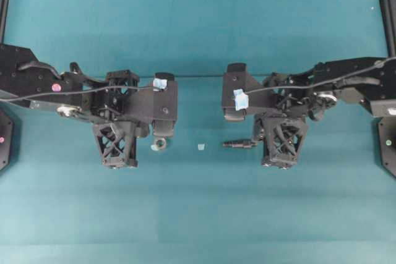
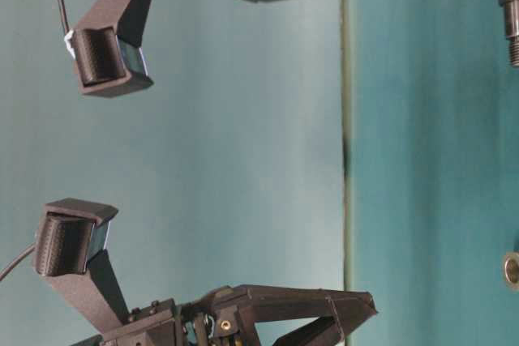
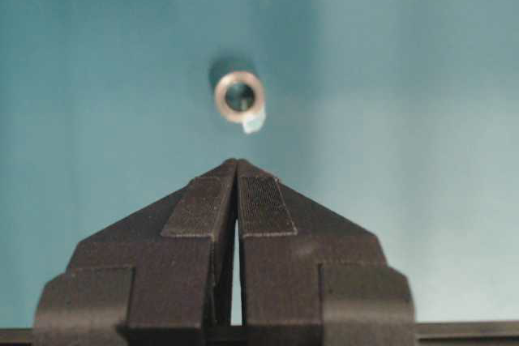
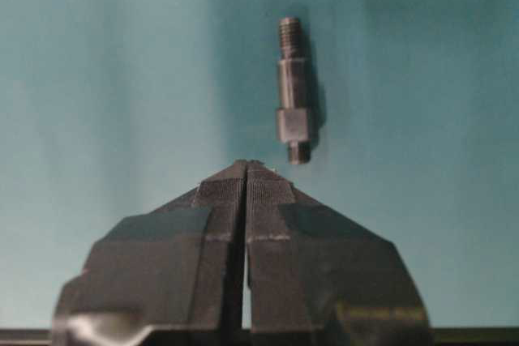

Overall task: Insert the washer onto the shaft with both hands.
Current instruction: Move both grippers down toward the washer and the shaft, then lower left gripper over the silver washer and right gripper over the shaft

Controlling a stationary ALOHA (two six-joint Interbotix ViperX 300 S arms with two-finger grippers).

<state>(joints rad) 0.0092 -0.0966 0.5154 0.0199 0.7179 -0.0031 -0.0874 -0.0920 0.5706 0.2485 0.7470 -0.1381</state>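
Closest to the left wrist lens, the left gripper [image 3: 236, 169] is seen with its two triangular fingers pressed together at the tips, clenched on nothing. Just beyond those tips the washer [image 3: 239, 96] is observed lying flat on the teal table surface [image 3: 422, 119], apart from the fingers, with a small pale tape square [image 3: 253, 123] touching its near edge. From the right wrist view, the right gripper [image 4: 246, 169] is likewise recorded as clenched and empty, fingertips meeting. Ahead of it the shaft [image 4: 293, 91] is noted lying on its side, lengthwise away from the gripper, threaded end farthest, its near stub just beyond the tips and not touched. In the overhead view, washer and shaft are seen well apart, with another pale tape square [image 1: 200, 146] lying between them.
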